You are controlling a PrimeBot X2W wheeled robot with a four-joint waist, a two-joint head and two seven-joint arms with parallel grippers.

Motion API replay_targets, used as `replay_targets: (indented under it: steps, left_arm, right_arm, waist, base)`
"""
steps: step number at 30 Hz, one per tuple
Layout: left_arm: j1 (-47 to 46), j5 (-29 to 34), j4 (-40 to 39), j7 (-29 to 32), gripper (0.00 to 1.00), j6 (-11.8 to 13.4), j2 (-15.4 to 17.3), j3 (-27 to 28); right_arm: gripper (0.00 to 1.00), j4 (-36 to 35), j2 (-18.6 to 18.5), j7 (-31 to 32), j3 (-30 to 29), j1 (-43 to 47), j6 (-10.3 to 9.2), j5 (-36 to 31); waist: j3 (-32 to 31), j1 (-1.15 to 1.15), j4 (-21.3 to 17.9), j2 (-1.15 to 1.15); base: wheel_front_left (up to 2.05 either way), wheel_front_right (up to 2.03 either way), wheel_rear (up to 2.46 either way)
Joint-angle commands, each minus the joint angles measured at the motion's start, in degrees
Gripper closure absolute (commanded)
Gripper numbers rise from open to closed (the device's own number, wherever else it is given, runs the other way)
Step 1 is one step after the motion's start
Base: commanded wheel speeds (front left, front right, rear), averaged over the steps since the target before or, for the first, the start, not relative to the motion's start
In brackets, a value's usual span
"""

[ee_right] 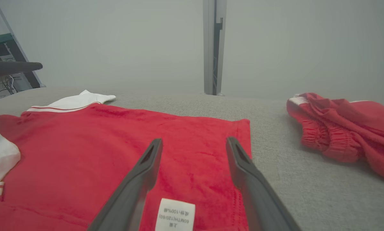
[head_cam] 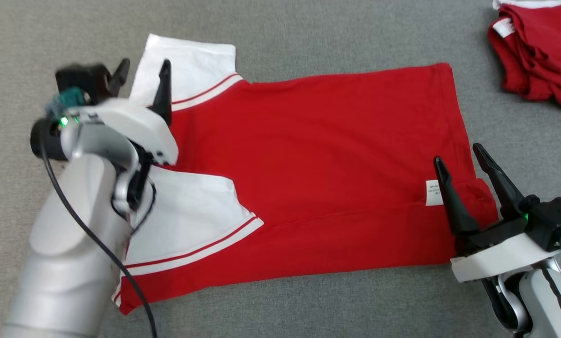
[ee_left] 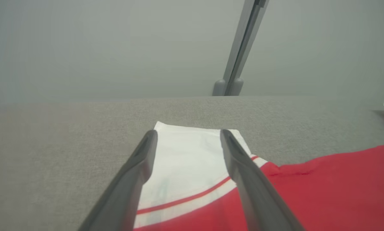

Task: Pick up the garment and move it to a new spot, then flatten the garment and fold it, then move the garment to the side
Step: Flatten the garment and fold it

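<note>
Shirt [head_cam: 332, 155] lies flat; left gripper [head_cam: 145, 63] over the far sleeve [head_cam: 191, 61], right gripper [head_cam: 458, 154] at the right hem [head_cam: 459, 108] (fingers wide, empty), likely placed for folding.

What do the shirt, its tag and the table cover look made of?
Shirt: soft knit cloth, matte, likely cotton; the right wrist view shows a slightly fuzzy nap and a stitched hem. Tag: thin white label with printed text, either fabric or paper-like; I cannot tell which. Table cover: grey matte textile, felt or a tight weave, going by its fine speckled grain.
</note>
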Motion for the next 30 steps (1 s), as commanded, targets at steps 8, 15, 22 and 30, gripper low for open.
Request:
replay_targets:
  steps: [8, 15, 22, 30]
  left_arm:
    - [-16.2, -4.6, 11.4, 10.8, 0.00, -5.1, 6.6, 3.6]
    - [-23.8, -7.8, 16.4, 20.6, 0.00, -8.5, 10.0, 4.3]
    - [-27.1, -6.3, 18.9, 23.7, 0.00, -8.6, 12.4, 2.7]
    - [-28.4, -6.2, 19.7, 25.5, 0.00, -9.4, 12.8, 1.3]
  right_arm:
    - [0.00, -1.3, 0.9, -0.3, 0.9, -4.2, -0.01, 0.6]
    - [0.00, -1.2, 2.2, -0.3, 1.4, -6.0, -0.01, 0.7]
    - [0.00, -1.4, 3.0, -0.3, 2.4, -8.0, -0.01, 1.2]
    - [0.00, -0.9, 3.3, -0.3, 2.6, -9.0, -0.01, 1.5]
  waist:
    - [7.3, 0.00, -3.8, 0.00]
    - [10.4, 0.00, -5.8, 0.00]
    - [12.9, 0.00, -7.4, 0.00]
    - [14.0, 0.00, -7.9, 0.00]
  base:
    - [0.00, 0.00, 0.00]
    - [0.00, 0.00, 0.00]
    - [0.00, 0.00, 0.00]
    - [0.00, 0.00, 0.00]
